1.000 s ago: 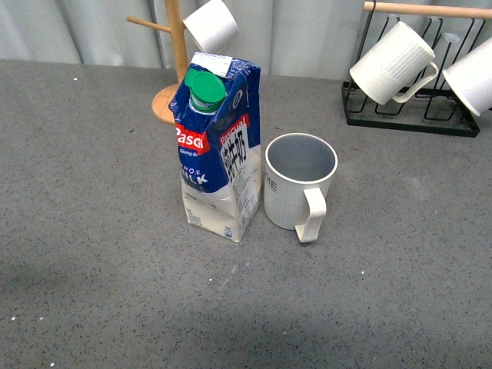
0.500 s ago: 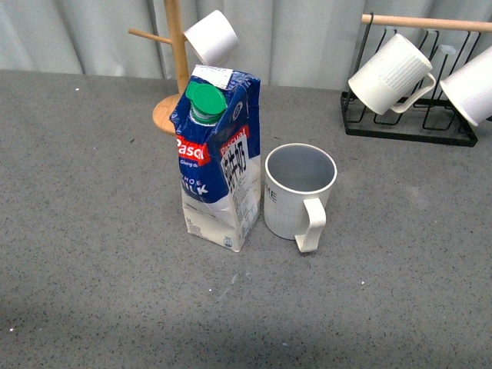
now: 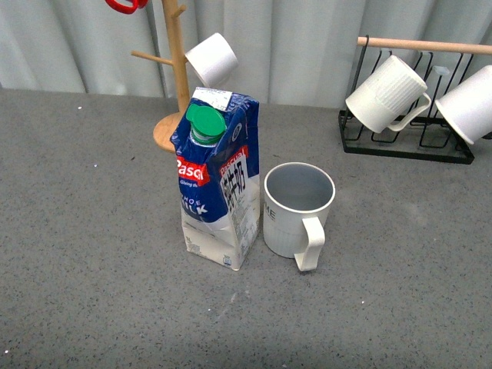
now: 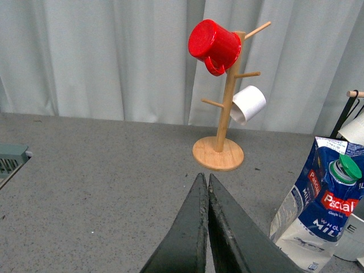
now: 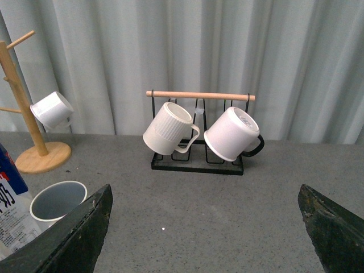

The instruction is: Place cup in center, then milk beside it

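The cream ribbed cup (image 3: pixel 296 215) with grey-blue inside stands upright mid-table, handle toward me; it also shows in the right wrist view (image 5: pixel 57 202). The blue and white milk carton (image 3: pixel 217 181) with green cap stands upright right beside it, on its left, almost touching; it also shows in the left wrist view (image 4: pixel 321 213). Neither arm shows in the front view. My left gripper (image 4: pixel 206 181) is shut and empty, above the table left of the carton. My right gripper (image 5: pixel 206 196) is open and empty, right of the cup.
A wooden mug tree (image 3: pixel 175 84) with a white mug (image 3: pixel 211 58) and a red mug (image 4: pixel 215 46) stands behind the carton. A black wire rack (image 3: pixel 407 131) at the back right holds two whiter mugs (image 3: pixel 384 94). A curtain hangs behind.
The front view has tilted up: carton, cup and racks sit lower in the picture and more of the curtain shows. Carton and cup keep the same places relative to each other.
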Motion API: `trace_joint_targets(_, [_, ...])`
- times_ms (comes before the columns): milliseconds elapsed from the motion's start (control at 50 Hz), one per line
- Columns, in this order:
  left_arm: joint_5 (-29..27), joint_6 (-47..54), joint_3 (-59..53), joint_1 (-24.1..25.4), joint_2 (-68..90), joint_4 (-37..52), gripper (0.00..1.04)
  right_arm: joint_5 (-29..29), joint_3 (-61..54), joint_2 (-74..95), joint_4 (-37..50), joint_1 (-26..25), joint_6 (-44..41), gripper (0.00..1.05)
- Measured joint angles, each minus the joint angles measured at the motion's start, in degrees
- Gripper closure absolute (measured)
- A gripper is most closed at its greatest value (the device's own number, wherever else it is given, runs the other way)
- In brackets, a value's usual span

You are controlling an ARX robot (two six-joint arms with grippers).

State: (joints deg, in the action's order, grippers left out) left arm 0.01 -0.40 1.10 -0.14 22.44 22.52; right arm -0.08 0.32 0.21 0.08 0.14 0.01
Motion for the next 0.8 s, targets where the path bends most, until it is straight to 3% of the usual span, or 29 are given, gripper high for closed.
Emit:
trace_joint_targets(680, [0.0, 0.0, 0.0, 0.0, -12.3, -12.2, 1.01, 0.0, 0.0, 0.0, 0.0, 0.0, 0.0, 0.09])
trace_joint_targets(800, [0.0, 0.0, 0.0, 0.0, -20.8, -21.9, 1.01, 0.0, 0.0, 0.0, 0.0, 0.0, 0.0, 0.09])
